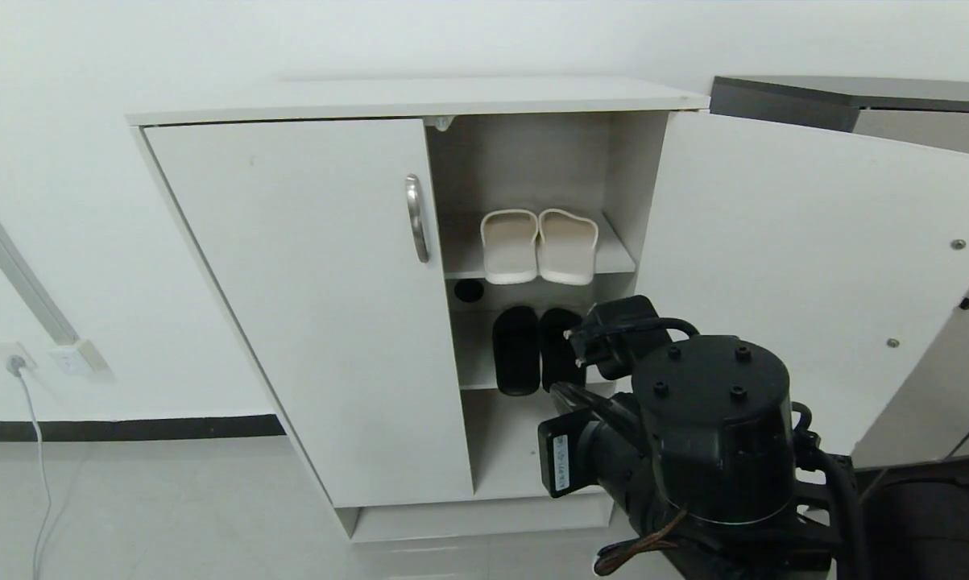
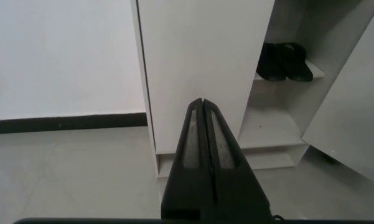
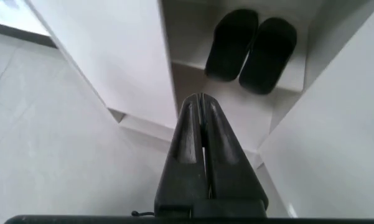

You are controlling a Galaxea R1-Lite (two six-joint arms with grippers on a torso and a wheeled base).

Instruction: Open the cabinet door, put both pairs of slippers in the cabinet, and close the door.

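The white cabinet [image 1: 420, 97] stands with its right door [image 1: 806, 266] swung open and its left door [image 1: 307, 306] closed. A beige pair of slippers [image 1: 539, 246] rests on the upper shelf. A black pair [image 1: 532, 348] sits on the shelf below. My right arm [image 1: 613, 334] is in front of the open compartment, level with the black pair. My right gripper [image 3: 201, 98] is shut with nothing in it, a short way back from the black slippers [image 3: 252, 45]. My left gripper [image 2: 202, 102] is shut and holds nothing, low before the closed left door [image 2: 199, 56].
A metal handle [image 1: 416, 217] is on the left door. A grey unit [image 1: 895, 105] stands behind the open door at the right. A wall socket with a cable [image 1: 17, 362] is at the left. Tiled floor [image 1: 170, 507] lies in front of the cabinet.
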